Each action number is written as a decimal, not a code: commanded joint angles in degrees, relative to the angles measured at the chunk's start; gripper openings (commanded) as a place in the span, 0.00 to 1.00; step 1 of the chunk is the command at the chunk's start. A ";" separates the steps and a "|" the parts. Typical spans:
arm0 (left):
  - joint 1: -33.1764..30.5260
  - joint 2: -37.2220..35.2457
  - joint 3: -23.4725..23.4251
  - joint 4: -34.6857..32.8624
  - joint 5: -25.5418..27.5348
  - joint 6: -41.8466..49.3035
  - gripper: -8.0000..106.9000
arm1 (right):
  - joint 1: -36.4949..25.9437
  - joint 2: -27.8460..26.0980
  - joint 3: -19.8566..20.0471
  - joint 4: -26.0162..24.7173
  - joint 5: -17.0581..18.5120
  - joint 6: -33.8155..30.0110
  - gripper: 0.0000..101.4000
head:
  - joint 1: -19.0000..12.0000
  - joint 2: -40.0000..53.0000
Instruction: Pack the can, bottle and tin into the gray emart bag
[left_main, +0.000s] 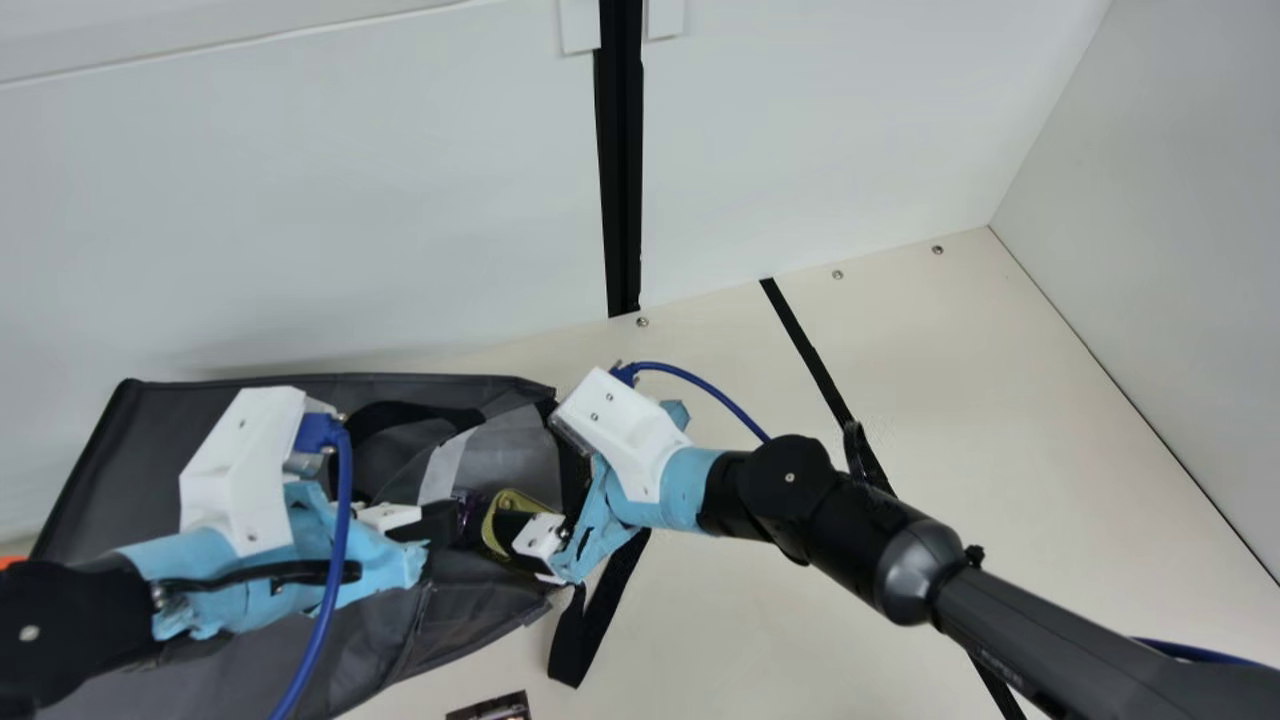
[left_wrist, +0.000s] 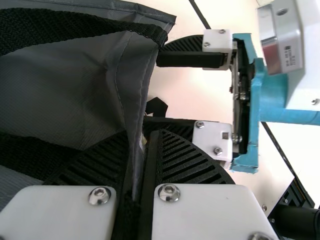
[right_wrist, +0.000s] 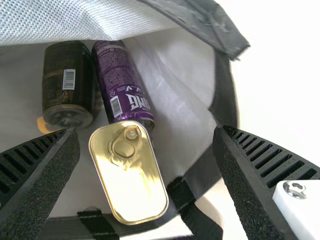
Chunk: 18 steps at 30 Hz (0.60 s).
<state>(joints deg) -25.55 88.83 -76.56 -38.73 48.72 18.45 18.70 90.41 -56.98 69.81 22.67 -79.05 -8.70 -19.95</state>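
The gold tin (right_wrist: 132, 180) lies at the mouth of the gray bag (left_main: 380, 650), one end by the rim, with the purple can (right_wrist: 117, 80) and a dark cylinder (right_wrist: 67, 82) side by side farther in. The right claw (left_main: 535, 500) is spread wide at the opening, the tin between its fingers in the right wrist view, while the left claw (left_main: 445, 522) pinches a fold of the bag's fabric. The bag lies on its side on the cream tabletop (left_main: 1000, 420), a black strap (left_main: 567, 640) trailing from its mouth near a small dark printed item (left_main: 490, 708).
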 joint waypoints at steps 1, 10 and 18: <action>0.00 0.00 0.00 0.00 0.00 0.00 0.16 | -0.24 -0.65 0.38 -0.49 -0.13 0.44 0.90 | -1.30 -0.05; 0.00 0.00 0.00 0.00 0.00 0.00 0.16 | -1.89 -4.43 2.54 -3.21 0.02 2.91 0.90 | -1.30 -0.05; 0.00 0.00 0.00 0.00 0.00 0.00 0.16 | -3.64 -8.10 4.56 -6.37 0.34 5.59 0.90 | -1.30 -0.05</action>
<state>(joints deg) -25.55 88.83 -76.56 -38.73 48.72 18.45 15.19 82.67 -52.51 63.92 22.90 -73.74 -8.70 -19.95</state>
